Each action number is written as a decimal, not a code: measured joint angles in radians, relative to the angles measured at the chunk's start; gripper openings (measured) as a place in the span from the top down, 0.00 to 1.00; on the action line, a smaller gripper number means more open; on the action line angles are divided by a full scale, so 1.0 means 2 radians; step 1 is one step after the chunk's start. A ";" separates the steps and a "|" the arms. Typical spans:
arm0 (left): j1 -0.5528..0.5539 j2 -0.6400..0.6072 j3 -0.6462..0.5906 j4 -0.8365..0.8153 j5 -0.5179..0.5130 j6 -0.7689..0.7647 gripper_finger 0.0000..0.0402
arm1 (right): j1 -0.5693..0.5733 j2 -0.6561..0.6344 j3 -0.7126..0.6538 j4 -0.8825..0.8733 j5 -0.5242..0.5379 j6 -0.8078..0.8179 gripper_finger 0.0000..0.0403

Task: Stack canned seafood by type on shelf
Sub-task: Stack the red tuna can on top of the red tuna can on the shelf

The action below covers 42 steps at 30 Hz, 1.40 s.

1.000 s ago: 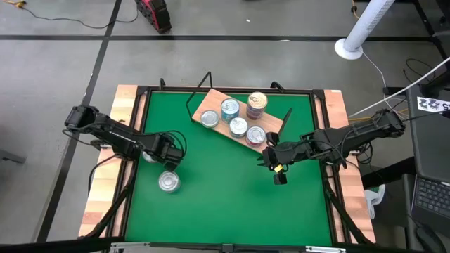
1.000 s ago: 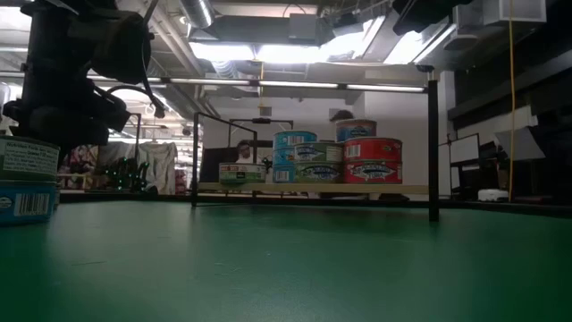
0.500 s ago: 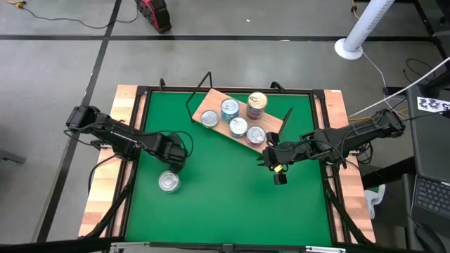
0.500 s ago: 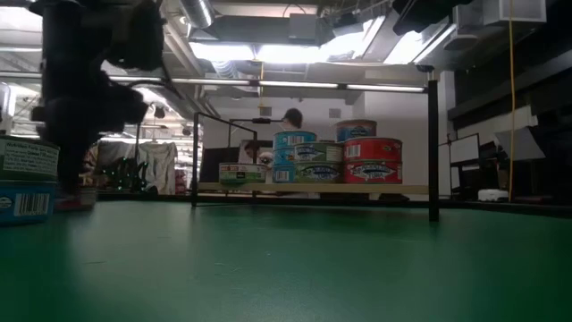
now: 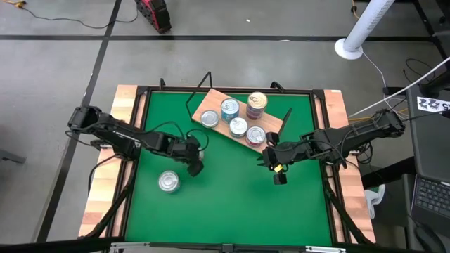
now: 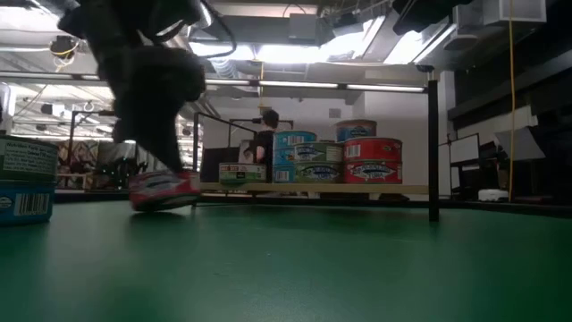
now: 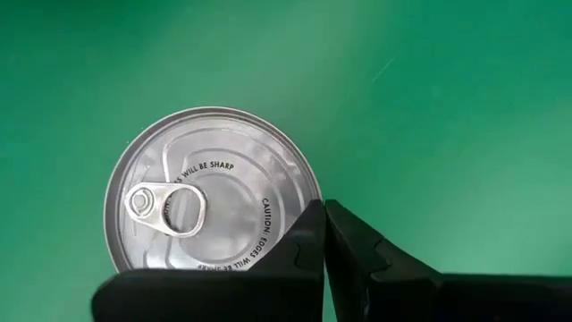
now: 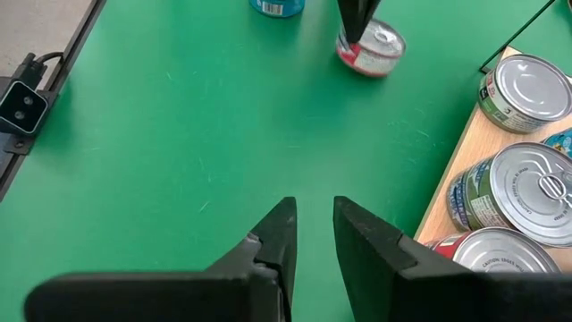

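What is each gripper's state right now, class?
Left gripper: shut on the red-labelled tin, pinching its rim.
Right gripper: slightly open, holding nothing.

This is a robotics lab or workshop. A green-topped test table point(image 5: 225, 204) with a black frame stands on a bare grey concrete floor point(image 5: 63, 63) marked with dark tape lines. Beyond the table, the low view shows exposed ceiling ducting point(image 6: 268, 27), strip lights point(image 6: 295, 52), cluttered benches and a person point(image 6: 265, 143) standing.

Two dark, jointed arms trailing black cables; each claw point(image 8: 311, 234) has two flat, tapered black fingers
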 joint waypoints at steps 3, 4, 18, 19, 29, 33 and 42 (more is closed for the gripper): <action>0.005 0.012 0.000 0.043 0.003 0.014 1.00 | 0.000 0.000 0.000 0.001 0.000 0.000 0.80; 0.006 0.018 0.000 0.060 0.006 0.018 1.00 | 0.000 0.000 0.000 0.002 0.000 0.000 0.80; 0.006 0.087 0.002 0.236 0.029 0.036 1.00 | 0.000 0.000 0.000 0.007 0.000 0.000 0.80; 0.006 0.089 0.002 0.239 0.031 0.036 1.00 | 0.000 0.000 0.000 0.010 0.000 0.000 0.80; 0.006 0.090 0.002 0.240 0.032 0.033 1.00 | 0.000 0.005 0.000 0.045 0.000 -0.016 0.76; 0.006 0.090 0.002 0.241 0.032 0.033 1.00 | 0.000 0.024 0.000 0.066 0.001 -0.037 0.63; 0.006 0.089 0.002 0.242 0.032 0.033 1.00 | 0.000 0.107 0.000 0.154 0.028 -0.204 0.39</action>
